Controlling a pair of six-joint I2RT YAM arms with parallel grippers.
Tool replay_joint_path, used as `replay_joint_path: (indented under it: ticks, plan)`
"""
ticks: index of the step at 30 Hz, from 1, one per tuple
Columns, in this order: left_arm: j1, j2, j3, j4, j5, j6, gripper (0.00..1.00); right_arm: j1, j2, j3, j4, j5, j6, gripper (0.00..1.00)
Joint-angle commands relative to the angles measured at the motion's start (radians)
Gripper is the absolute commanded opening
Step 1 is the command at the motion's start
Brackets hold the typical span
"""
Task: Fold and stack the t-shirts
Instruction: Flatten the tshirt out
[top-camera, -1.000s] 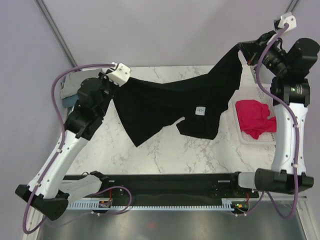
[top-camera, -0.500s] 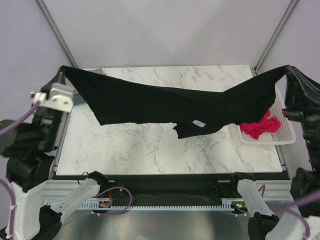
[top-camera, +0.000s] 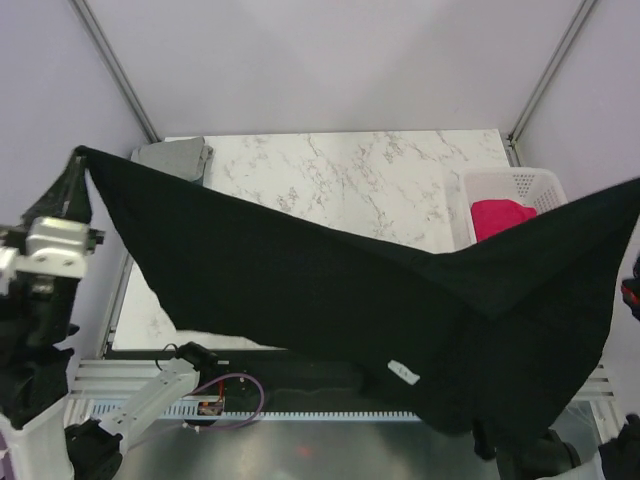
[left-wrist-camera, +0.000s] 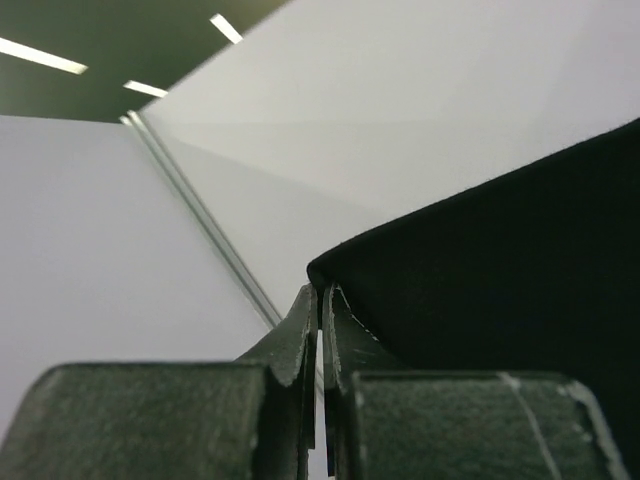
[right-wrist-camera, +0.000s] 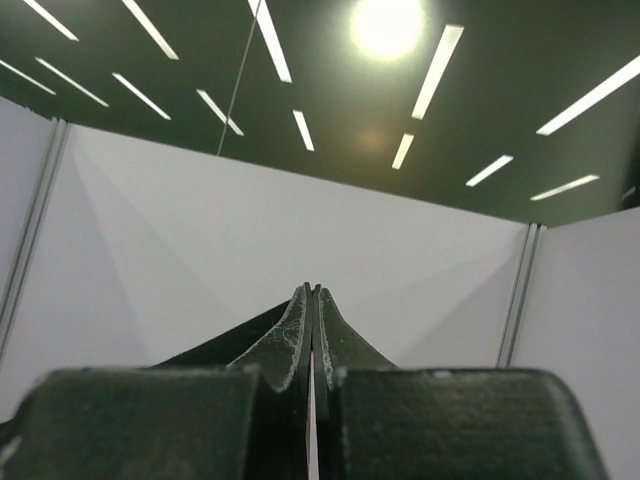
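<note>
Left end effector (left-wrist-camera: 320, 300), right end effector (right-wrist-camera: 311, 297) pinch black t-shirt (top-camera: 330, 290); overhead alone shows tag (top-camera: 403, 373).

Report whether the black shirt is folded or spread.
Spread: the black shirt hangs stretched between the left gripper and right gripper, in midair.

No readable text (shirt tag (top-camera: 402, 373) illegible)

- Your left arm (top-camera: 35, 330) is black around the joints, and a boxy white housing (top-camera: 58, 248) sits on top.
- Lower down you see a smooth white link (top-camera: 150, 392), with a thin purple cable (top-camera: 240, 385) looping beside it.
- Your left gripper (left-wrist-camera: 320, 292) has two dark, thin, tapering fingers on chunky matt blocks with pale scuffs.
- Your right gripper (right-wrist-camera: 312, 290) looks alike: dark curved blades, finely scratched, over squared black blocks.
</note>
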Motion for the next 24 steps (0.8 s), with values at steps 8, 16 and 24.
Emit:
replay_joint_path:
  ticks: [8, 16, 24]
  plan:
    - [0.006, 0.076, -0.616, 0.128, -0.087, 0.094, 0.02, -0.004, 0.211, -0.636, 0.170, -0.052, -0.060, 0.00]
    - [0.138, 0.446, -0.897, 0.404, -0.006, 0.091, 0.02, 0.070, 0.570, -0.925, 0.365, -0.074, -0.155, 0.00]
    - [0.287, 0.996, -0.581, 0.506, 0.043, 0.073, 0.02, 0.157, 1.088, -0.648, 0.407, 0.047, -0.182, 0.00]
